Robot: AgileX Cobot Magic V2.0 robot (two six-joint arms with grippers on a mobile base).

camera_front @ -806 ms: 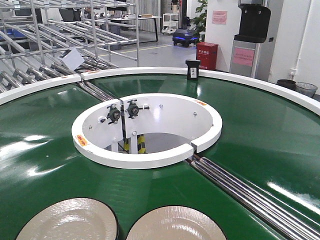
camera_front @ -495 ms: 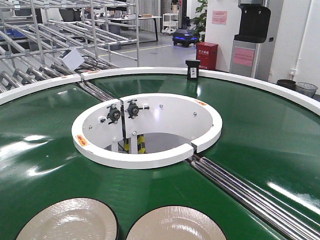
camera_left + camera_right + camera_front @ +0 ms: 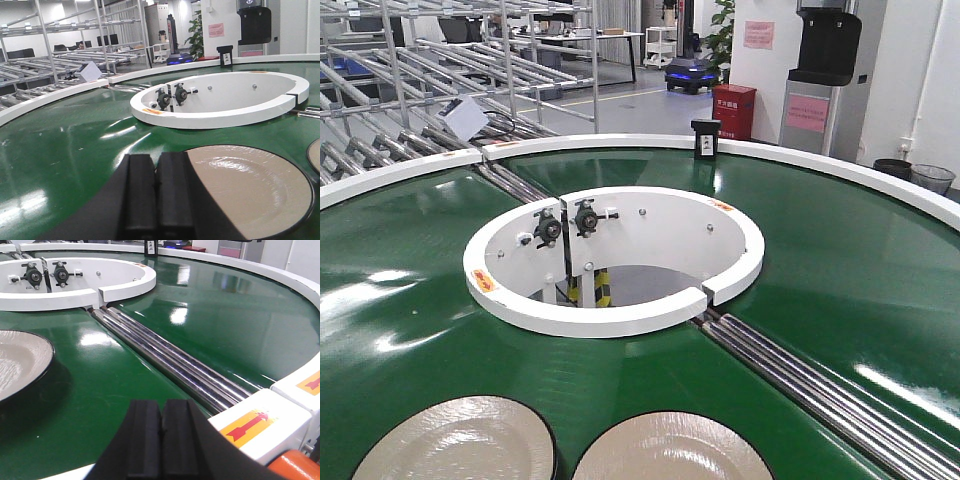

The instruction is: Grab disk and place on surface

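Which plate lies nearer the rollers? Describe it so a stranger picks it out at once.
Find the green belt with the white ring at its centre. On the belt's near side lie two beige plates side by side. Take the right plate: unlike the left plate, it lies beside the steel rollers running out from the ring.

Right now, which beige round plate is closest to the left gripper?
The left glossy beige round plate, filling the wrist view right beside the left gripper; the other plate only clips that view's right edge.
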